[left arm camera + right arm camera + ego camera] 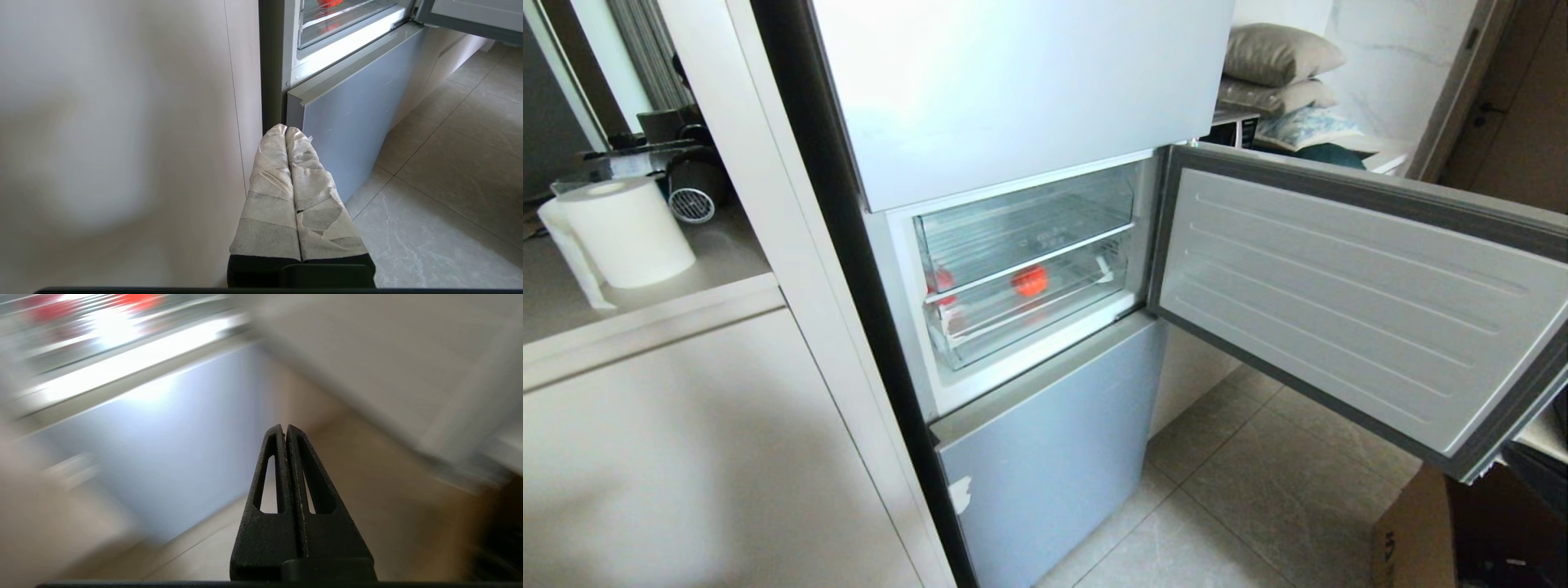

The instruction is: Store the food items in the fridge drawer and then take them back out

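Tiled floor [1258, 490] under our fridge [1013, 82], middle door [1356, 294] swung wide | our left gripper [286, 130] low beside the cabinet, taped jaws pressed together, empty | our right gripper [285, 428] jaws closed, empty, facing the lower door | red fruit [1030, 280] inside the clear fridge drawer [1033, 314].

Left gripper [286, 130]: tape-wrapped fingers pressed together, empty, pointing forward and down. Right gripper [284, 428]: black slotted fingers closed tip to tip, empty. Neither arm visible in head view.
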